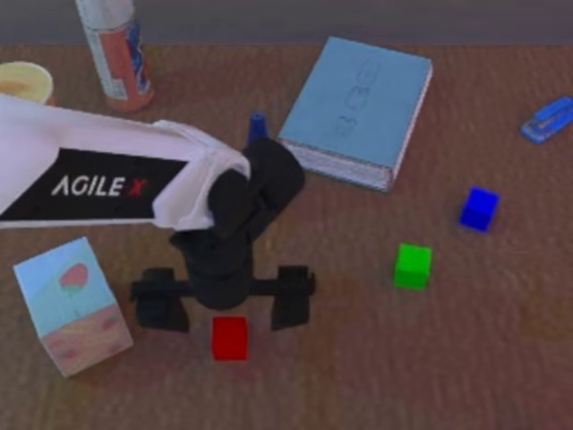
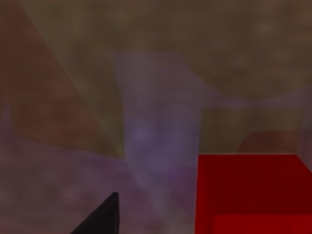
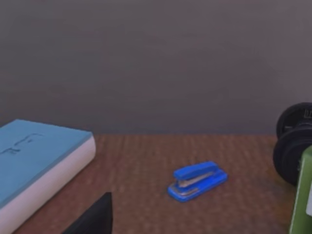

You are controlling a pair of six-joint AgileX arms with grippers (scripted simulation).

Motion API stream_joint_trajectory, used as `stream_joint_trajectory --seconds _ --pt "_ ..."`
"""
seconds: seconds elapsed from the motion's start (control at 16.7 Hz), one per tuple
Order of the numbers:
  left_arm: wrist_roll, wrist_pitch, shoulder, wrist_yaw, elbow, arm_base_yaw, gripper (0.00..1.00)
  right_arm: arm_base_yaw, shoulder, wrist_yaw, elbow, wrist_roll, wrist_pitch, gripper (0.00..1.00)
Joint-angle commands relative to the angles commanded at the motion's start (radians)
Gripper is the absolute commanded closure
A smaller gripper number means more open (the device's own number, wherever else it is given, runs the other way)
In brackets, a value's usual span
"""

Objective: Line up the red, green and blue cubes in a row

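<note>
The red cube (image 1: 229,338) lies near the table's front, left of centre. My left gripper (image 1: 226,307) hangs open just behind it, its two black fingers spread wider than the cube. The left wrist view shows the red cube (image 2: 253,195) close up beside one dark fingertip (image 2: 105,217). The green cube (image 1: 413,266) sits to the right of centre, and the blue cube (image 1: 479,208) is farther right and back. My right arm is outside the top view; its wrist view shows one fingertip (image 3: 97,217) set far off centre, holding nothing.
A light-blue book (image 1: 358,107) lies at the back centre, with a blue stapler (image 1: 547,119) at the back right. An orange-and-white bottle (image 1: 115,49) and a yellow cup (image 1: 22,82) stand at the back left. A pictured box (image 1: 72,305) sits at the front left.
</note>
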Motion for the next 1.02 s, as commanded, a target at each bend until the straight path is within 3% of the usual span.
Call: stream_joint_trajectory --seconds 0.24,0.6,1.02 --pt "-0.004 -0.042 -0.017 0.0 0.028 0.003 0.0 0.0 0.0 0.0 0.0 0.0 0.0 0.0" --pt "-0.008 -0.252 -0.109 -0.001 0.138 0.014 0.0 0.0 0.0 0.0 0.0 0.0 0.0 0.0" --pt "-0.007 -0.243 -0.14 -0.003 0.118 0.025 0.0 0.011 0.03 -0.002 0.03 0.014 -0.021 0.0"
